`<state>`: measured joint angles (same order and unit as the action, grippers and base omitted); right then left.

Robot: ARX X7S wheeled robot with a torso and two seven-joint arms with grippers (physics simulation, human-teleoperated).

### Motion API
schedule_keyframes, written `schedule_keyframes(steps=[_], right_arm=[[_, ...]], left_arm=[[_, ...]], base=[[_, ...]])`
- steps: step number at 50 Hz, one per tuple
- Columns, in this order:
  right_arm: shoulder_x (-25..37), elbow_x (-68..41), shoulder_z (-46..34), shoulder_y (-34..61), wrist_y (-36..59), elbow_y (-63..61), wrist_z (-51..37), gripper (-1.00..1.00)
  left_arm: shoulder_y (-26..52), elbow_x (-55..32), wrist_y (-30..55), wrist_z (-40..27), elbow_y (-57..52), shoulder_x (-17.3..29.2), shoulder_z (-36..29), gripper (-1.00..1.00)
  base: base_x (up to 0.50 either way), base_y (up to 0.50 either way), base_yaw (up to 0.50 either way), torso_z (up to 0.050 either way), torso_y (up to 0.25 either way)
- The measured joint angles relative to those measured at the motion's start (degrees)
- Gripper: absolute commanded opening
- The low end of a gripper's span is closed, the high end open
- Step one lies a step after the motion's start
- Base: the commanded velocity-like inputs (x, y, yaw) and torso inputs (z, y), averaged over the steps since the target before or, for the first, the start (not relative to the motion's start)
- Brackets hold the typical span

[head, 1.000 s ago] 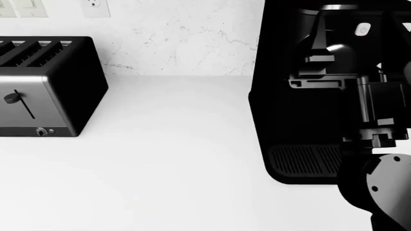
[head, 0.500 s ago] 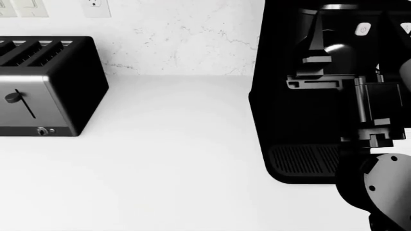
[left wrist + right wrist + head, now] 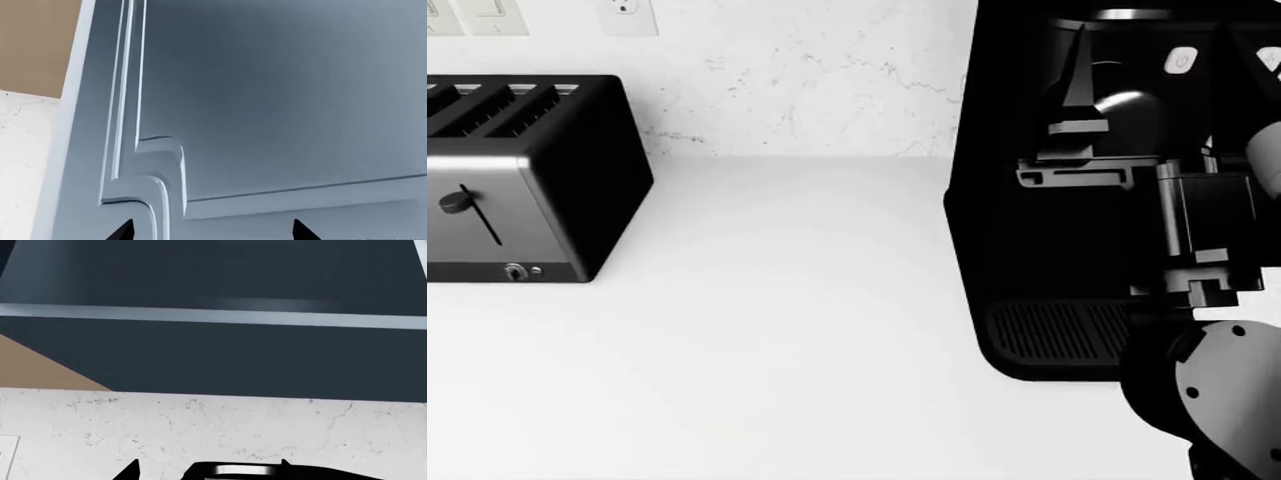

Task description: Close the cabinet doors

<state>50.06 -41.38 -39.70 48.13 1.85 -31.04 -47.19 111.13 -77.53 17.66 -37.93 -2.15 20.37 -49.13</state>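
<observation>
The left pincer [image 3: 208,231] faces a blue-grey cabinet door [image 3: 280,100] with stepped moulding, its two dark tips apart and holding nothing. The right pincer [image 3: 208,470] shows two tips spread (empty), below a darker cabinet panel [image 3: 213,355] and marbled wall [image 3: 220,425]. On the white surface [image 3: 787,340], one toaster [image 3: 521,180] and one black coffee machine [image 3: 1054,200] stand well apart, with bare room between.

1 toaster [image 3: 521,180], 1 coffee machine [image 3: 1054,200], 1 outlet [image 3: 625,14]
</observation>
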Motion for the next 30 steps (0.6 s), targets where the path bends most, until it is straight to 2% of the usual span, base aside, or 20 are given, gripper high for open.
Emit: schedule_keyframes(steps=[15,30], right_arm=[[0.0,0.2,0.2,0.0,0.1,0.3,0.1,1.00],[-1.2,0.5,-0.1,0.1,0.1,2.6,1.0,1.00]], left_arm=[[0.5,4.4,-0.9,1.2,3.9,-2.9,-2.3,1.00],[1.2,9.8,-4.7,8.6,16.3,-8.9,-5.3,1.00]], base=[[0.00,0.00,0.00,0.000,0.000],[0.00,0.00,0.00,0.000,0.000]])
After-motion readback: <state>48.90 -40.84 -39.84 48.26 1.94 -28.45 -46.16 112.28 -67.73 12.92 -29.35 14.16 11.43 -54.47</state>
